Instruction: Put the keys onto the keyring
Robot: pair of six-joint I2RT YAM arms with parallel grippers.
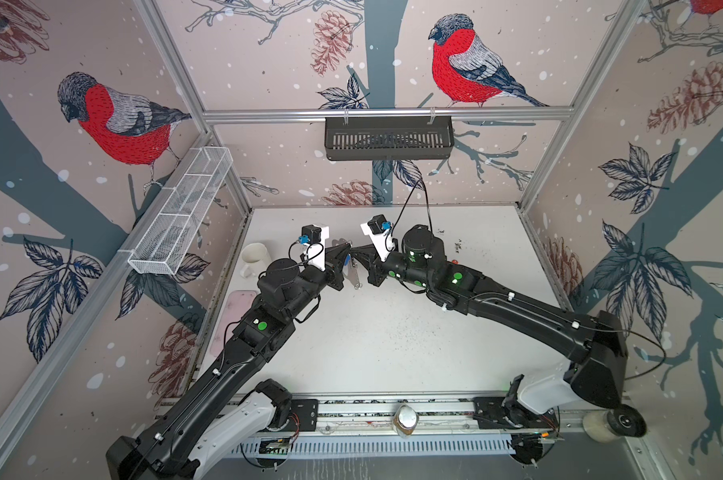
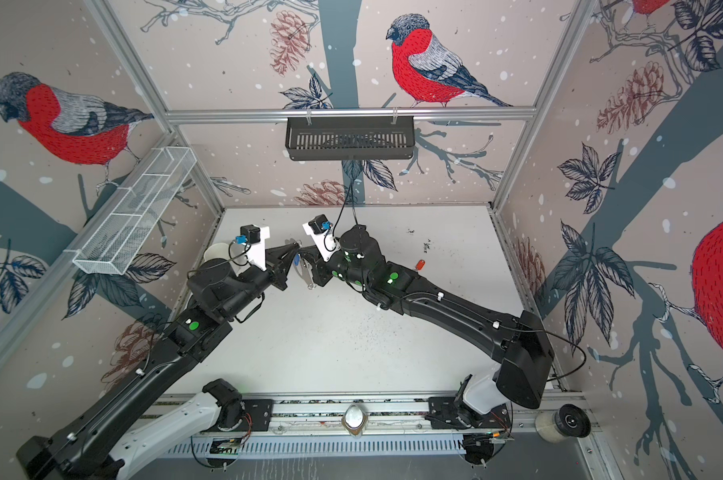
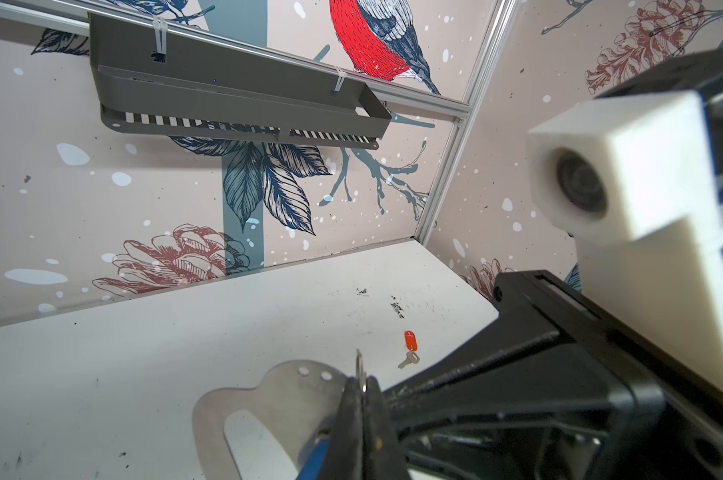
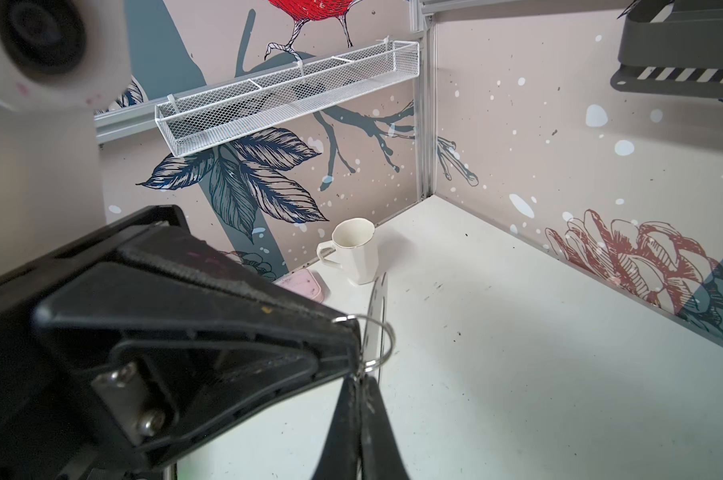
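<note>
Above the middle of the white table [image 1: 393, 332] the two arms are meeting tip to tip. The left gripper [image 3: 362, 386] is pinching its jaws tight on the keyring [image 3: 276, 390] by a wire loop [image 4: 391, 338] at its edge, so the keyring is hanging clear of the table between the two grippers. It is showing as a flat, dull grey metal plate with rounded corners, a long curved slot cut through it and two small holes near the held edge. From the right wrist it is appearing edge-on and very thin. The right gripper [image 4: 362, 380] is clamping shut too, on a small ring [image 4: 370, 366] sitting on that loop. A blue tag [image 3: 312, 457] is peeking out just beside the left fingers; what it is hanging from I cannot tell.

Farther out, a silver key [image 3: 409, 359] with a red tag [image 3: 410, 340] is lying flat on the table, well apart from the grippers. A white mug [image 4: 353, 249] and a pink tray [image 4: 303, 282] are sitting by the left wall — and beyond them a white mesh basket [image 4: 289, 95] and a dark slotted shelf [image 1: 389, 137] are hanging on the walls.
</note>
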